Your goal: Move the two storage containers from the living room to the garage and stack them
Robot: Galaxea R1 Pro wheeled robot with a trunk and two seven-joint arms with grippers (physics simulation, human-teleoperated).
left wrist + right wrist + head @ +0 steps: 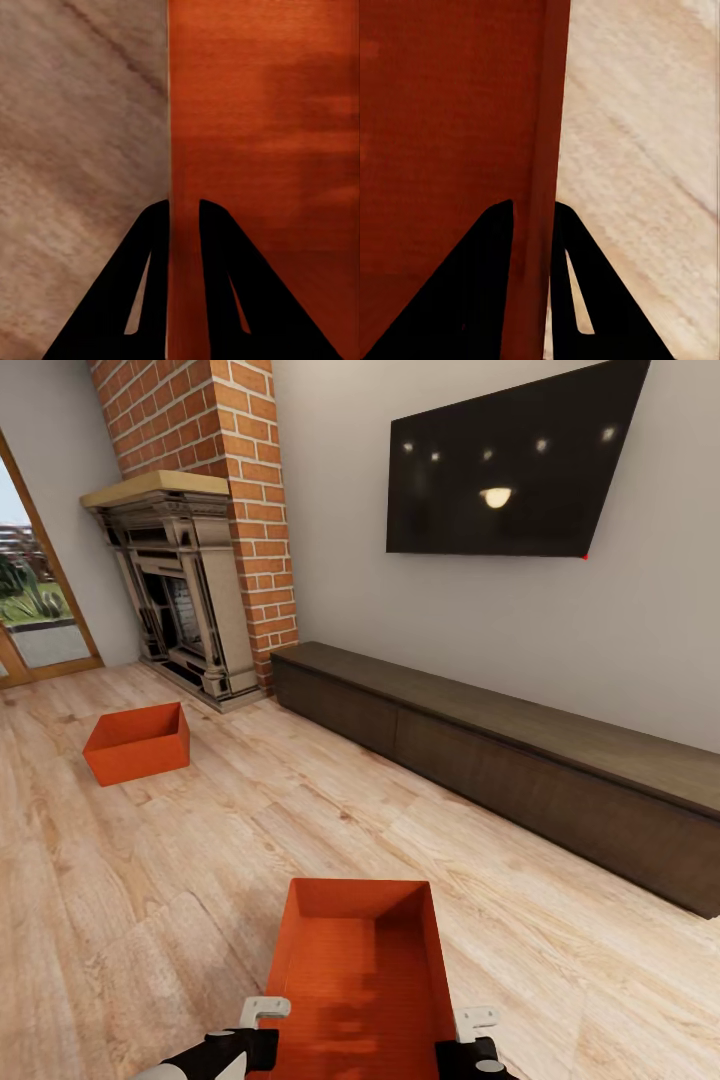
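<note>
One orange-red storage container [360, 960] is just in front of me over the light wood living room floor, open side up. My left gripper [267, 1012] straddles its left wall, and in the left wrist view the gripper [184, 208] has one dark finger on each side of that wall [180, 150]. My right gripper [476, 1020] straddles the right wall. In the right wrist view the gripper [534, 206] is shut on the wall [544, 112]. I cannot tell whether this bin touches the floor. The second storage container [137, 741] sits on the floor far left, before the fireplace.
A red brick fireplace [195, 560] stands at the back left beside glass doors [35, 600]. A long dark low cabinet [500, 760] runs along the right wall under a black TV [515, 465]. Open plank floor [200, 860] lies between the two bins.
</note>
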